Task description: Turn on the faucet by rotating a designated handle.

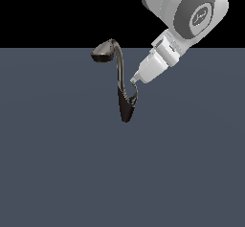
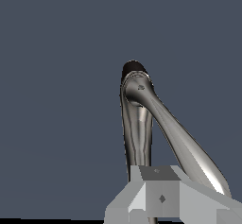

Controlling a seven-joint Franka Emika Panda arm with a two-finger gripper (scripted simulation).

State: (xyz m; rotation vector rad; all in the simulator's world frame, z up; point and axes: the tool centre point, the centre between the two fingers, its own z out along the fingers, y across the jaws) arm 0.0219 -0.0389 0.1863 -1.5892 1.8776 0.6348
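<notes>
A flat, plain slate-blue surface (image 1: 57, 173) filled the exterior view from three through six to nine o'clock. A black backdrop (image 1: 57, 10) spanned the band around twelve o'clock.

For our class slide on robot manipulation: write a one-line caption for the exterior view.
Simulated Panda gripper reaching the thin handle beside the faucet base, spout head facing the exterior view's left.

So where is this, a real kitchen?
Probably not: it looks like a computer-made test scene. A slim dark metallic faucet stands alone on a flat blue-grey floor, no sink, with a white robot gripper beside it.
</notes>
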